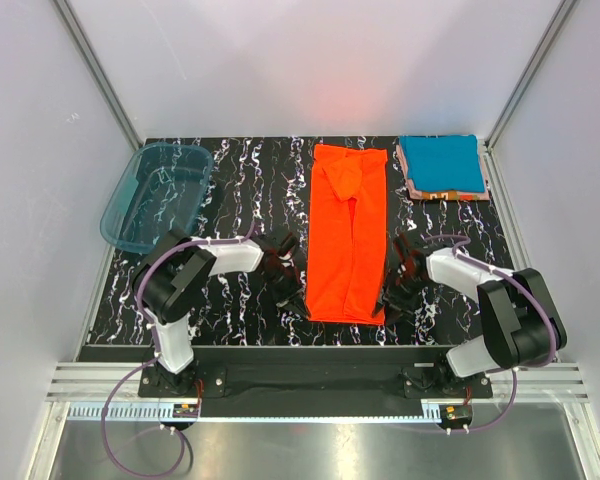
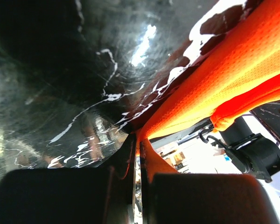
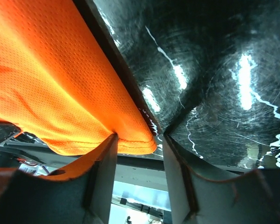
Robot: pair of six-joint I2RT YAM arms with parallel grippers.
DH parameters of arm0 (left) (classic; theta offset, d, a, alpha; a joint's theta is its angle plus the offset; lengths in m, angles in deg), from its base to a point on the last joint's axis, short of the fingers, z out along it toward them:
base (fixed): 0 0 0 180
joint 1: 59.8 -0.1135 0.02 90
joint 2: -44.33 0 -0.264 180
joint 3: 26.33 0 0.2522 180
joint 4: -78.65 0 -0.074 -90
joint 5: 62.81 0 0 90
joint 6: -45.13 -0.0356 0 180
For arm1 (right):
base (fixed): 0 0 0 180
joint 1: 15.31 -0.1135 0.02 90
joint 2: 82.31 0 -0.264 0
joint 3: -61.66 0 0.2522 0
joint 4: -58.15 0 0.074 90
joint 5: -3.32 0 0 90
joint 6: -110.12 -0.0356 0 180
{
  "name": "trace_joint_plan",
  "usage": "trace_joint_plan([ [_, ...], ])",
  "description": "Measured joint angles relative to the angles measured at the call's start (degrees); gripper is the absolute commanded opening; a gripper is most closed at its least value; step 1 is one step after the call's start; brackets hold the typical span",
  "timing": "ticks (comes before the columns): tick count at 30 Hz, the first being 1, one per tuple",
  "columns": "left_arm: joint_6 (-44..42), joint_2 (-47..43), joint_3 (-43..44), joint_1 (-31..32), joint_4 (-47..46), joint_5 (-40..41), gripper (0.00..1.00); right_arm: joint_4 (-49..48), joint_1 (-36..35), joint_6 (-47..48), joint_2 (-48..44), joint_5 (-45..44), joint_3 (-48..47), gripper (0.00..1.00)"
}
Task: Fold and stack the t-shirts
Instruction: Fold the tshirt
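Top external view: the orange shirt (image 1: 350, 235) lies as a long strip mid-bench (image 1: 250, 180). Both arms are at its near hem, likely to fold it away. The left gripper (image 1: 292, 297) is clenched on one corner. The right gripper (image 1: 390, 300) straddles the other, released.

A translucent teal tub (image 1: 155, 195), perhaps overhanging, sits far-left on the marbled table (image 1: 242, 185).

Left gripper (image 2: 136, 149): orange t-shirt (image 2: 233, 79) hem hidden inside its closed jaws.
Right gripper (image 3: 140, 140): cloth beyond it cut off.
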Motion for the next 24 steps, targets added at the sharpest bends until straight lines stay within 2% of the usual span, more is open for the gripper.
trace_joint_plan([
  [6, 0.0, -0.1, 0.0, -0.1, 0.0, 0.0, 0.0, -0.7, -0.2, -0.7, -0.8, -0.2, 1.0, 0.31],
  [7, 0.0, -0.1, 0.0, -0.2, 0.0, 0.1, 0.0, -1.0, -0.2, -0.7, -0.8, -0.2, 1.0, 0.24],
  [8, 0.0, -0.2, 0.0, -0.2, 0.0, 0.1, 0.0, -1.3, -0.2, -0.6, -0.8, -0.2, 1.1, 0.13],
  [11, -0.5, -0.4, 0.0, -0.2, 0.2, 0.6, 0.0, -2.4, -0.3, -0.4, -0.8, 0.0, 1.2, 0.0],
  [24, -8.3, -4.5, 1.4, 0.9, 8.5, 7.7, 0.0, -1.6, -2.9, -1.9, -7.6, 1.6, 1.9, 0.0],
])
